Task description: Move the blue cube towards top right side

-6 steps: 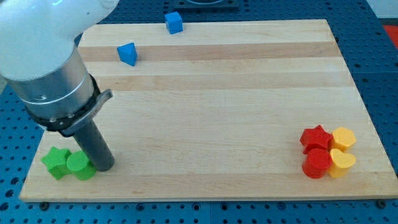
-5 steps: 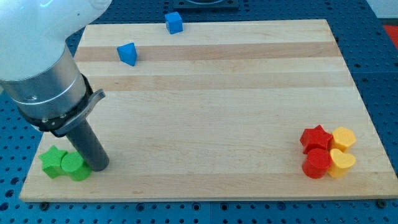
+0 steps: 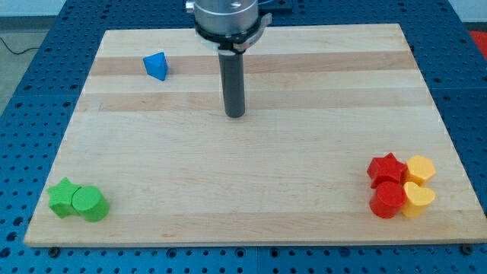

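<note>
My tip [image 3: 235, 115] rests on the wooden board [image 3: 304, 167], a little above its middle. The blue cube does not show; the arm's body at the view's top covers the spot near the top edge where it stood earlier. A blue wedge-shaped block [image 3: 156, 65] lies at the upper left, well to the left of my tip and slightly higher in the view.
A green star [image 3: 63, 196] and a green cylinder [image 3: 90, 203] sit together at the bottom left. At the bottom right a red star [image 3: 386, 168], a red cylinder [image 3: 388, 199], a yellow hexagon [image 3: 420, 168] and a yellow heart [image 3: 418, 198] form a cluster.
My tip has left the green blocks at the bottom left and moved up and right to the upper middle. The arm now covers the blue cube's spot. The green blocks sit slightly further left.
</note>
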Robot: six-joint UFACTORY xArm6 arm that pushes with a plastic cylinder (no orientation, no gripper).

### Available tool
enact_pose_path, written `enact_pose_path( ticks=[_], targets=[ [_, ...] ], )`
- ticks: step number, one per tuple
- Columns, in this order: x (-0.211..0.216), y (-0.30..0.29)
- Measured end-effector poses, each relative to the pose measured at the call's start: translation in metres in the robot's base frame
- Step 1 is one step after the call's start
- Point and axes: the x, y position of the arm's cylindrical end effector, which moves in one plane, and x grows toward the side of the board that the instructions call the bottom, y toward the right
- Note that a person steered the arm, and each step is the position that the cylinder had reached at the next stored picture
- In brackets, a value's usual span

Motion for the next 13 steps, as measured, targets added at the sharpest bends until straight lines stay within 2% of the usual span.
enact_pose_path(
  ticks=[1,2,3,4,5,6,7,11,13],
  targets=[
    [-0.004,-0.041],
    [-0.012,-0.125],
    [-0.056,-0.204],
    [-0.129,-0.258],
    [-0.192,-0.276],
    [-0.214,-0.271],
    [-0.214,-0.263],
    [-0.213,-0.107],
    [-0.213,-0.061]
  ],
)
